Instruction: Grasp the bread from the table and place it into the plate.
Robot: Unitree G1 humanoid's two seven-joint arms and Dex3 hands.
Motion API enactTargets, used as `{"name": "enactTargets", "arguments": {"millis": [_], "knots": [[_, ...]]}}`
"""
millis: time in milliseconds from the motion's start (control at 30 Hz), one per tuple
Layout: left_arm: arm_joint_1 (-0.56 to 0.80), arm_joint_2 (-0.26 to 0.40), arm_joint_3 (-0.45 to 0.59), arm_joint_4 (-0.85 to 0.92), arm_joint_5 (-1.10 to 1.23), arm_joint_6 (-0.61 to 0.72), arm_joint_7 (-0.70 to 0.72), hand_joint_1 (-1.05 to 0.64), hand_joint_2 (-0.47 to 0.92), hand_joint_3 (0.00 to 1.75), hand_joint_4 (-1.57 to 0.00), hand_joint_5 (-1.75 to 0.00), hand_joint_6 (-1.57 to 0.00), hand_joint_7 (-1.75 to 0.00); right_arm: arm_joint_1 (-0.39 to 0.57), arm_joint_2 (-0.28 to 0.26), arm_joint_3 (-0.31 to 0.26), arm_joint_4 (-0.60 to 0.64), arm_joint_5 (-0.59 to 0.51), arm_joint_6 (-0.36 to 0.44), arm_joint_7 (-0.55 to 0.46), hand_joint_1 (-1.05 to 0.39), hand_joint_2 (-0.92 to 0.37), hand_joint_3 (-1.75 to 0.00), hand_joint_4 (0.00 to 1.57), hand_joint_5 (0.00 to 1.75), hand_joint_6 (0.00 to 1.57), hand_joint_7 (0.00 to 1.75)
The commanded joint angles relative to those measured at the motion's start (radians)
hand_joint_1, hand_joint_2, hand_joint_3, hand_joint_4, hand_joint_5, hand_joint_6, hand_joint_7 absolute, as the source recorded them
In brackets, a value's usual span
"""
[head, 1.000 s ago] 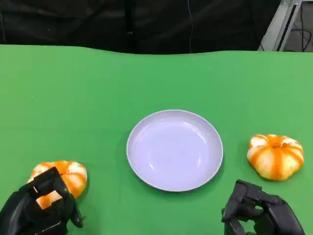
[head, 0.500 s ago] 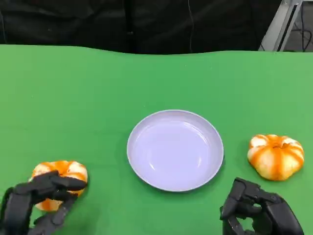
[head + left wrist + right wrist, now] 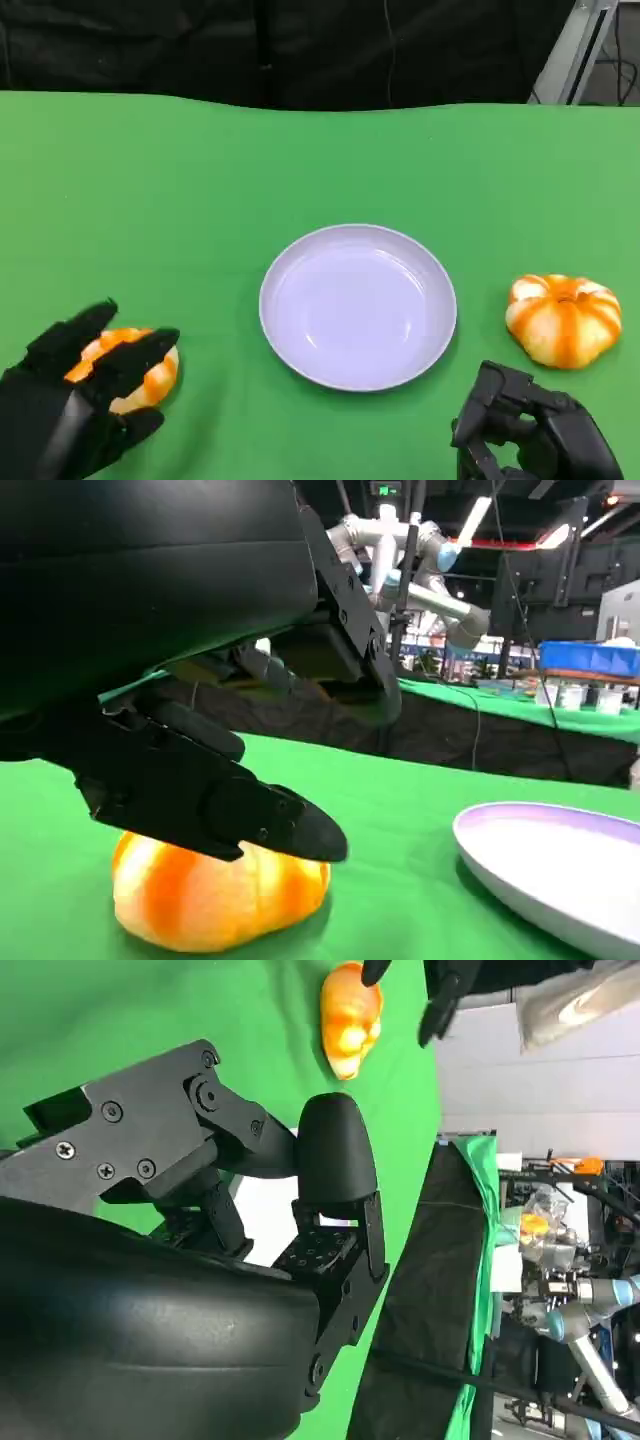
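The left hand [image 3: 75,400] hovers with its fingers [image 3: 215,800] spread apart over a bread [image 3: 135,370], holding nothing; the wrist view shows the lower finger lying right over the bun's top, contact uncertain. The bread sits on the green worktop [image 3: 200,200] directly under that hand. Beyond it, toward the right hand, lies the pale plate [image 3: 357,305], bare inside. The right hand [image 3: 525,435] rests with fingers curled in on nothing, and a second bread [image 3: 563,320] lies just past it.
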Motion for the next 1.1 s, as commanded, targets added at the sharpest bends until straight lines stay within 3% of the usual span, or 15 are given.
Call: {"name": "enactTargets", "arguments": {"millis": [33, 267, 400, 767, 900, 1100], "knots": [[0.014, 0.043, -0.034, -0.025, -0.025, 0.06, -0.001, -0.69, 0.92, 0.05, -0.29, 0.0, -0.55, 0.0, 0.003, -0.011, -0.01, 0.004, 0.004, -0.005, -0.002, -0.13, -0.67, -1.02, 0.76, 1.75, 0.72, 1.52], [0.016, 0.078, -0.081, -0.056, -0.048, 0.149, -0.031, -0.77, 0.92, 0.1, -0.2, 0.0, -0.48, 0.0, 0.003, -0.01, -0.012, 0.002, 0.002, -0.005, -0.005, -0.13, -0.67, -1.01, 0.77, 1.75, 0.72, 1.51], [-0.026, 0.094, -0.112, -0.063, 0.002, 0.319, -0.171, -0.87, 0.92, 0.21, -0.07, 0.0, -0.39, 0.0, 0.007, -0.011, -0.011, -0.007, 0.003, 0.008, -0.007, -0.13, -0.67, -1.01, 0.77, 1.75, 0.72, 1.5], [-0.111, 0.097, -0.199, -0.004, -0.031, 0.473, -0.277, -0.91, 0.92, 0.22, -0.06, -0.01, -0.35, -0.01, 0.011, -0.01, -0.01, -0.014, 0.003, 0.008, -0.009, -0.13, -0.67, -1.01, 0.77, 1.75, 0.73, 1.51], [-0.127, 0.1, -0.223, 0.012, -0.044, 0.497, -0.281, -0.92, 0.92, 0.21, -0.06, -0.01, -0.35, -0.01, 0.01, -0.01, -0.01, -0.012, 0.004, 0.006, -0.009, -0.13, -0.68, -1.01, 0.77, 1.75, 0.73, 1.52], [-0.214, 0.053, -0.282, 0.173, -0.091, 0.48, -0.221, -0.91, 0.92, 0.21, -0.13, -0.04, -0.38, -0.02, 0.012, -0.008, -0.009, -0.011, 0.004, 0.002, -0.009, -0.13, -0.67, -1.01, 0.77, 1.75, 0.72, 1.52]]}}
